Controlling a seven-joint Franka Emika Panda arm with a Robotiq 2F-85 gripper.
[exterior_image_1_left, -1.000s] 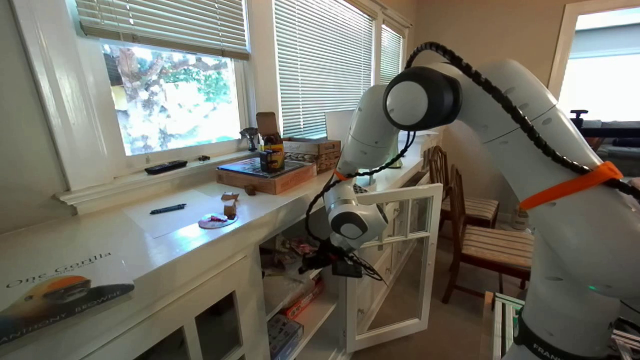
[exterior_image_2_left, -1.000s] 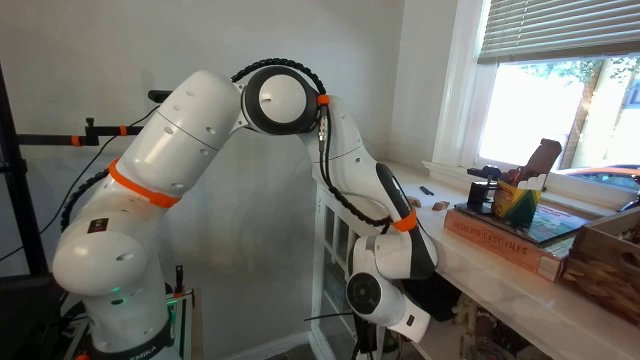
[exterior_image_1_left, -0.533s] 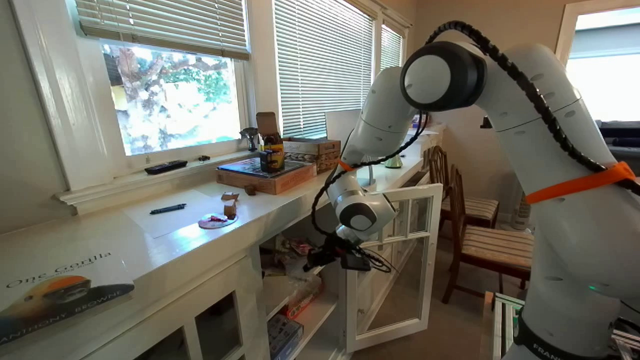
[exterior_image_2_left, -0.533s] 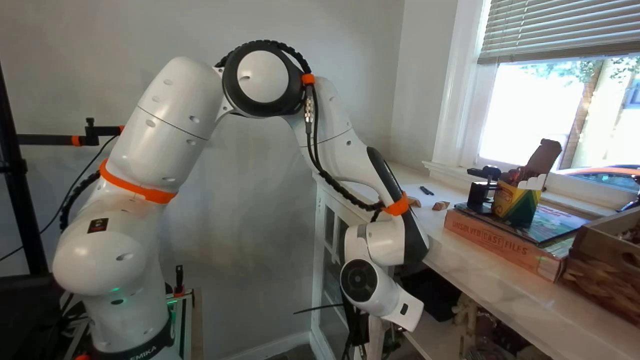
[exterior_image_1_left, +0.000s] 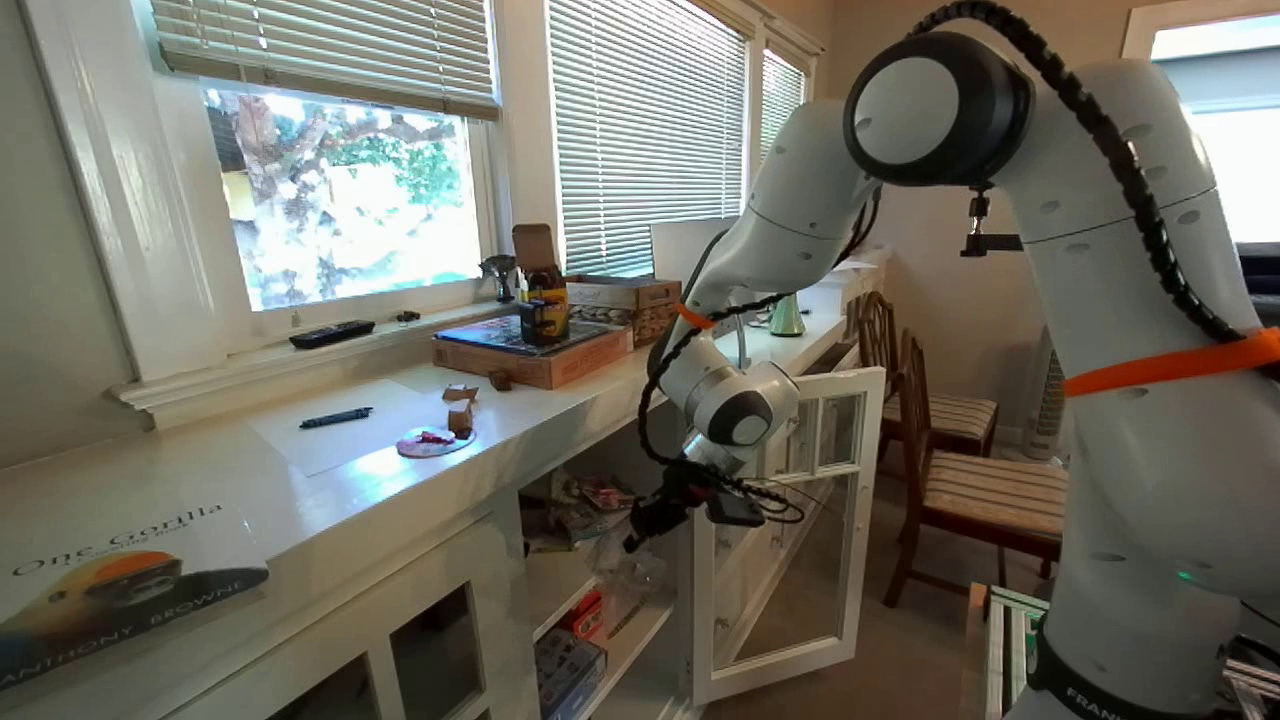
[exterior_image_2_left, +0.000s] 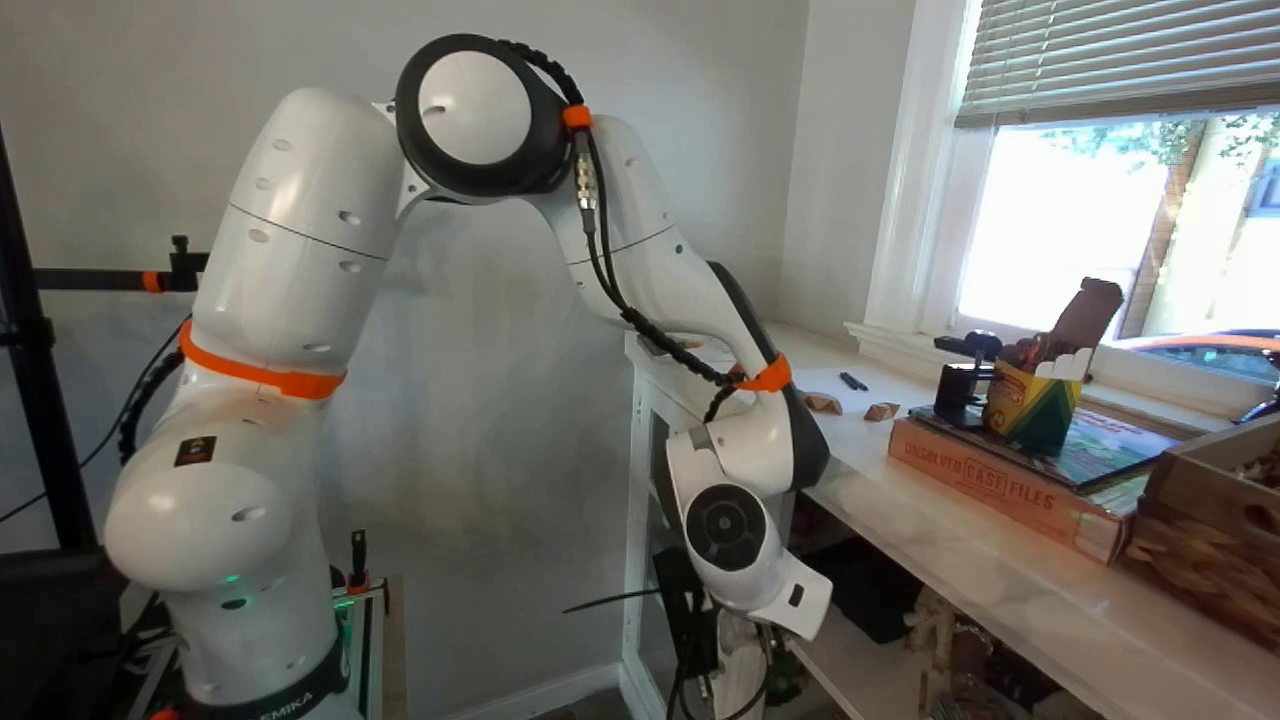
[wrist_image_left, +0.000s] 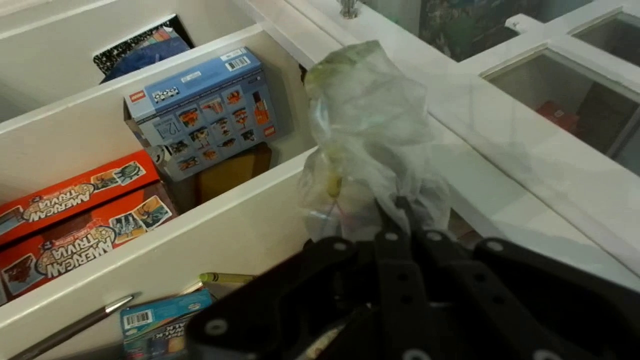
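My gripper (wrist_image_left: 397, 212) is shut on a crumpled clear plastic bag (wrist_image_left: 370, 115), with a fold of it pinched between the fingertips. A yellowish item and thin coloured lines show through the plastic. In an exterior view the gripper (exterior_image_1_left: 640, 535) is at the open front of a white cabinet, and the bag (exterior_image_1_left: 632, 575) hangs below it by the shelves. In the exterior view from the other side, the wrist (exterior_image_2_left: 760, 570) hides the fingers. A blue LEGO box (wrist_image_left: 200, 115) and red American Trivia boxes (wrist_image_left: 80, 215) lie on a shelf below the bag.
An open glass-paned cabinet door (exterior_image_1_left: 850, 540) stands right beside the gripper. The white countertop (exterior_image_1_left: 370, 500) overhangs the shelves. A pen (wrist_image_left: 75, 325), a yellow-green crayon (wrist_image_left: 227, 278) and a teal chalk box (wrist_image_left: 165, 320) lie on the upper shelf. Chairs (exterior_image_1_left: 990, 490) stand behind the door.
The arm has drawn back toward its base with its elbow rising. The gripper and bag have moved outward from the shelves, toward the open door, and slightly up.
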